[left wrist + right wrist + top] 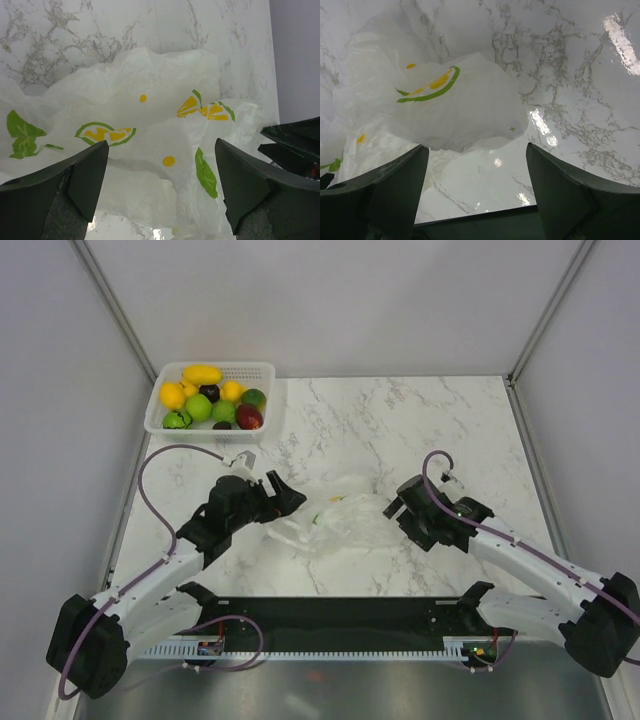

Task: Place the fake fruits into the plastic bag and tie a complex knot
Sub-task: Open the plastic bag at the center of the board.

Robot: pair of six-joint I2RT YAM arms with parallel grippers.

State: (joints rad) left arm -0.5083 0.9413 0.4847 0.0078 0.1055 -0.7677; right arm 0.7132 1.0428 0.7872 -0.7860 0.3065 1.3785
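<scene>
Counter (420, 430): white marble, grey walls round it.
Plastic bag (335, 522): crumpled mid-counter btwn both claws, looks empty.
Fake fruits (215, 400): in basket (262, 370), far-left corner.
Left claw (283, 496): wide open, holds nothing, beside bag.
Right claw (399, 509): same, open, empty.
Tip: prob. pinch one rim layer per side, spread mouth first.

White arm links (150, 588), black joints, black bases (85, 645). Purple cable (148, 485) loops behind each claw. Left gripper (289, 498), right gripper (393, 506): matte black wedge fingers (85, 172).
</scene>
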